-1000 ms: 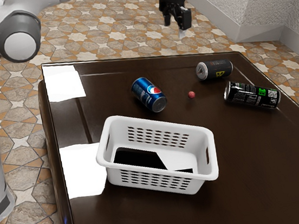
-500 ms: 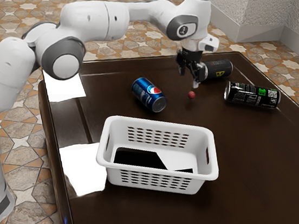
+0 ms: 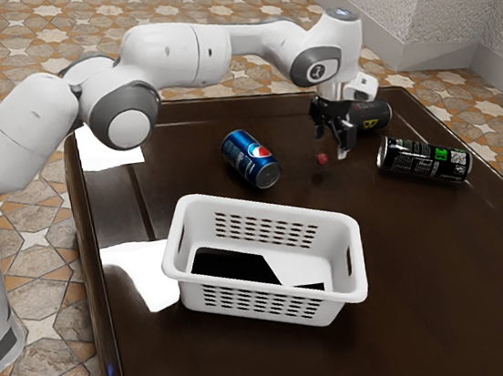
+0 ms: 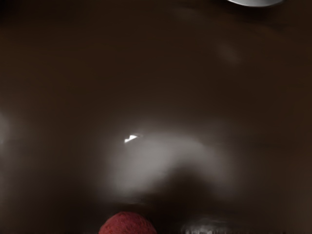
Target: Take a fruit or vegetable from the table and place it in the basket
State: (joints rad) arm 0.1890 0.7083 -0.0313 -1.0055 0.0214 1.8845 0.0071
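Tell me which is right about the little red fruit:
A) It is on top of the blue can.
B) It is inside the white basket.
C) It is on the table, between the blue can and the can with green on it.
C: the red fruit lies on the bare tabletop, with the blue can on one side and the black-and-green can on the other.

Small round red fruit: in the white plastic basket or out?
Out. The small round red fruit sits on the dark brown table, beyond the white plastic basket's rim.
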